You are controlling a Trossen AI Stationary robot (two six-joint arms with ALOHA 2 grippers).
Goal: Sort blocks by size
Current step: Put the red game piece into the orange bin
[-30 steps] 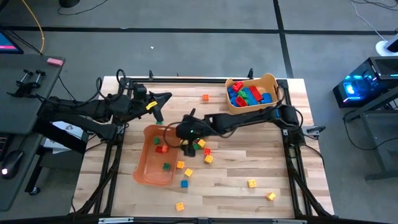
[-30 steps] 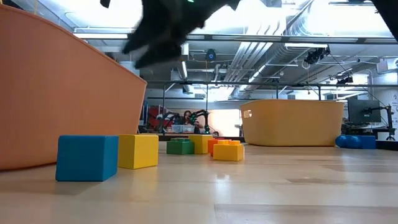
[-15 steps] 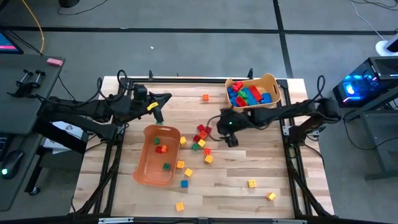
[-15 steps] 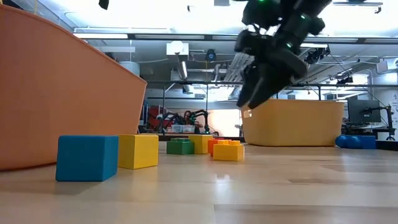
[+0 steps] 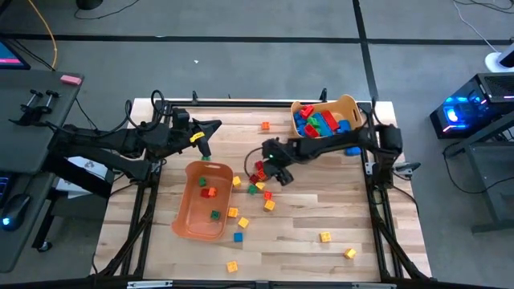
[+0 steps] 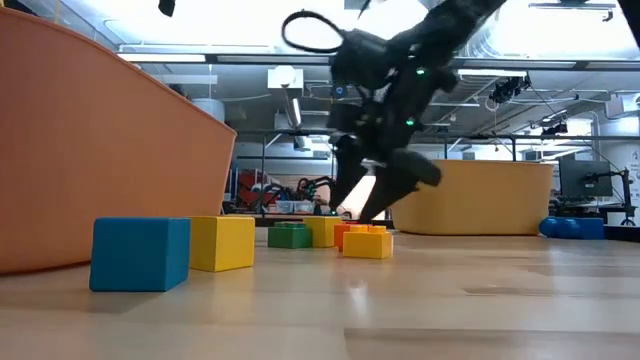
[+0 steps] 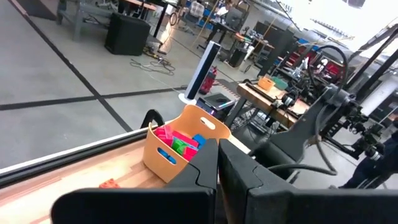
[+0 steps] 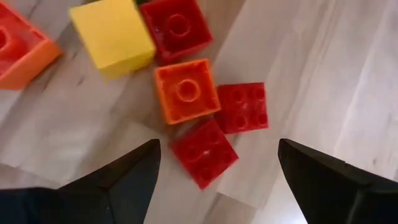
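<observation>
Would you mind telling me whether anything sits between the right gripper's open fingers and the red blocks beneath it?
Nothing visible does. The right gripper hangs open directly above two red blocks, its fingers spread to either side. An orange block and a yellow block crowd close beside them, so a closing grasp might catch those too.

Bright overhead light, slight motion blur

A pale wooden slatted table (image 5: 321, 213) is seen at the centre of the high view. An upright orange plastic bin (image 5: 193, 218) is placed at its lower left, and an upright tan plastic bin with handle cut-outs (image 5: 351, 106) at its upper right. A small pink rectangular object (image 5: 71, 79) is seen on the dark side desk (image 5: 32, 136) at upper left.
</observation>
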